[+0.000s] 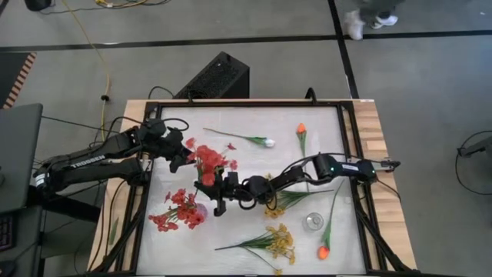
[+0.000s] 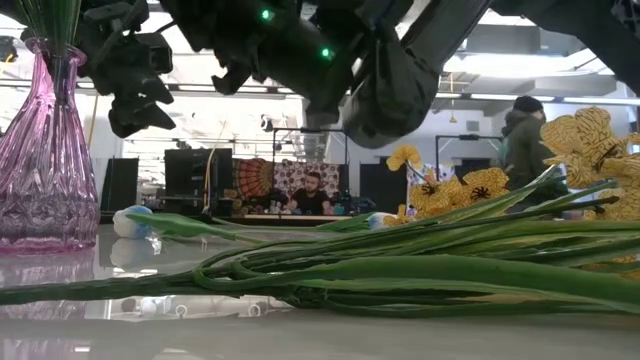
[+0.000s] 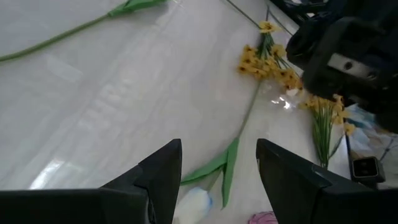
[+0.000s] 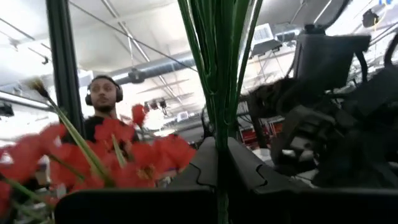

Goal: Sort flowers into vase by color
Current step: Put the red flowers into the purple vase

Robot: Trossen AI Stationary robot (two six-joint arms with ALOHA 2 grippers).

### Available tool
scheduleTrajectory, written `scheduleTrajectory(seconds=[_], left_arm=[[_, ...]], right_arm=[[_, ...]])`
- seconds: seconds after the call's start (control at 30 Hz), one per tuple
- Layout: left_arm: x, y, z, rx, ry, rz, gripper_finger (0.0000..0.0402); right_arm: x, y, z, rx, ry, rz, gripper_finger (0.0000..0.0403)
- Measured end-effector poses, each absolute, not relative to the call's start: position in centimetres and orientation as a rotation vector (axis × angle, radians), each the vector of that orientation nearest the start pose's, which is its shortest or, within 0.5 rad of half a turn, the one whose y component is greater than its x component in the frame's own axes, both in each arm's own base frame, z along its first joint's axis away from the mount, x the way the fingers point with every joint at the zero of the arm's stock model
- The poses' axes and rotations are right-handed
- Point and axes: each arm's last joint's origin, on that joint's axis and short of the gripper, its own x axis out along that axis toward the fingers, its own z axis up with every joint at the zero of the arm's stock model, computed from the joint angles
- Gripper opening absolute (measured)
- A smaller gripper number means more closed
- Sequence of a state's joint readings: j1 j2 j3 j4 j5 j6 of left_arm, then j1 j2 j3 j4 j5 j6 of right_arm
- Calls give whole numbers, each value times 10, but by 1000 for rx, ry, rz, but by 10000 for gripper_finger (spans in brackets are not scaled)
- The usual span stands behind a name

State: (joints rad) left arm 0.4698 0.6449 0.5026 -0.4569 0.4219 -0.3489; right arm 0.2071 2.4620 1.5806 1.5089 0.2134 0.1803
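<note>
A pink glass vase [image 2: 45, 170] stands at the table's left middle [image 1: 201, 209], with green stems [image 2: 50, 30] in its neck. My right gripper [image 1: 217, 194] hovers beside its top, shut on a bundle of red flowers [image 1: 211, 161]. More red blossoms [image 1: 178, 211] spread left of the vase. My left gripper [image 1: 183, 158] hangs open above the table [image 3: 219, 155], touching nothing. Lying on the table are a white bud [image 1: 269, 142], two orange tulips [image 1: 301, 129] [image 1: 324, 251] and yellow sprays [image 1: 280, 242] [image 1: 275, 201]. My right gripper pinches several green stems [image 4: 217, 124] of the red flowers between its two fingers. The fingers reach in level from the table's right side and lie across the stems. The stems stand upright in the hold, and the red blossoms [image 4: 149, 158] spread beside them. The gripper hides their lower ends.
A small round glass container [image 1: 313, 222] stands between the yellow sprays and the near orange tulip. Long green stems [image 2: 400, 270] lie across the table's near middle. A black frame [image 1: 350, 154] rims the white table. A person [image 2: 312, 195] sits far behind the table.
</note>
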Motion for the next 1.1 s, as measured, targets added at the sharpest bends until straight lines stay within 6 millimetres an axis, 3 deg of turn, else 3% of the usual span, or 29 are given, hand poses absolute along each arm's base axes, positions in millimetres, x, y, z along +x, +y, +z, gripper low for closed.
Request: scheduleTrajectory(seconds=[0.7,1.1], left_arm=[[128,52,234,-632,529,168,194],[128,52,233,-634,531,170,194]], right_arm=[[492,111,176,370,-619,95,33],[501,114,174,350,-522,95,37]])
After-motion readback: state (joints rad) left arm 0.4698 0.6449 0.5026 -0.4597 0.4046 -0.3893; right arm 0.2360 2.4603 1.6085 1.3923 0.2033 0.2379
